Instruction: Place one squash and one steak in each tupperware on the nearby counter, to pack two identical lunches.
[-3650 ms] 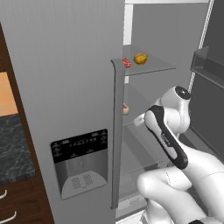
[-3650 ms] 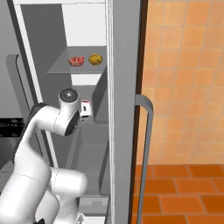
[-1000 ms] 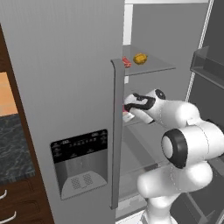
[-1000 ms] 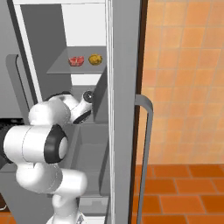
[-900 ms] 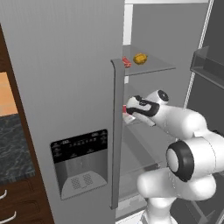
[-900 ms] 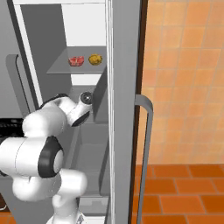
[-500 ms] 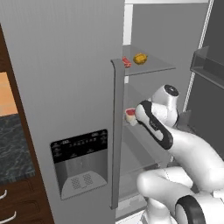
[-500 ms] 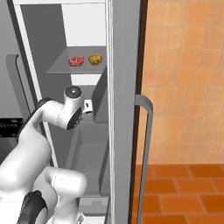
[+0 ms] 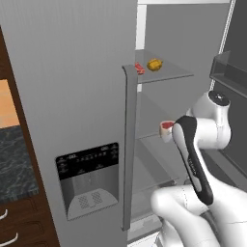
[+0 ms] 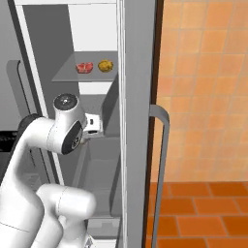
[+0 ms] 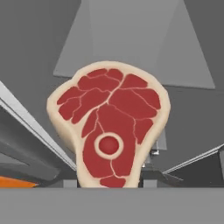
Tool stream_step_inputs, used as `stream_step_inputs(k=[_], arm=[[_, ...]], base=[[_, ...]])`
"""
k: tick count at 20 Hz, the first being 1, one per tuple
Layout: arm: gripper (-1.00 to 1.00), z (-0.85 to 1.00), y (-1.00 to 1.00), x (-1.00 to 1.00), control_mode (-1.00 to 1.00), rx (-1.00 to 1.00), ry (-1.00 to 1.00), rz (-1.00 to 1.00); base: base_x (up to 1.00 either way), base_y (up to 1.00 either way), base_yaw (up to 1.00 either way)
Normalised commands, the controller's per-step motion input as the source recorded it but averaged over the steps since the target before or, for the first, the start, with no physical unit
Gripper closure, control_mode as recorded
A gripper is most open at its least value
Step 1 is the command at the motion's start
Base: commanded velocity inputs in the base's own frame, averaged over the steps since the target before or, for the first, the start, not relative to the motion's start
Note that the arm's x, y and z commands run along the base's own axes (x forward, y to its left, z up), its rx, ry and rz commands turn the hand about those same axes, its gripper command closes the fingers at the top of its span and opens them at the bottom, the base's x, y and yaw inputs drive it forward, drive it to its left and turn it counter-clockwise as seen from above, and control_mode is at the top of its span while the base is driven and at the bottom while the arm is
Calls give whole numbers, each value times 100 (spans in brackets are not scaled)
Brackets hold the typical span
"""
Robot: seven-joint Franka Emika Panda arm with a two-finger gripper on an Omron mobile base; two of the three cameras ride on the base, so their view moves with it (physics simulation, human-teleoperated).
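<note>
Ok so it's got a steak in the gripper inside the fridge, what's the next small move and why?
Probably draw the steak straight back out of the fridge. It sits in the gripper off the shelf, and the tupperware waits on the counter outside.

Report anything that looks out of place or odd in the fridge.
Nothing is spilled or damaged. One steak stands upright at the end effector instead of lying flat. A second steak and a squash rest side by side on the upper shelf.

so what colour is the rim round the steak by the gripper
Pale cream-beige, around dark red meat; the steak shows best in the hand view.
</note>
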Motion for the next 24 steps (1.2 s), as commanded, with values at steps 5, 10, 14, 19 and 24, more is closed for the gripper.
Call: stream_step_inputs(k=[5, 10, 14, 19, 24], arm=[[100, 38, -9, -100, -100, -5, 7, -2], [100, 18, 27, -76, 100, -5, -1, 3], [100, 0, 0, 0, 100, 0, 0, 0], [100, 0, 0, 0, 100, 0, 0, 0], [100, 0, 0, 0, 100, 0, 0, 0]], base=[[0, 0, 0], [-14, 16, 2], [-38, 99, 11], [-10, 100, 4], [-17, 100, 0]])
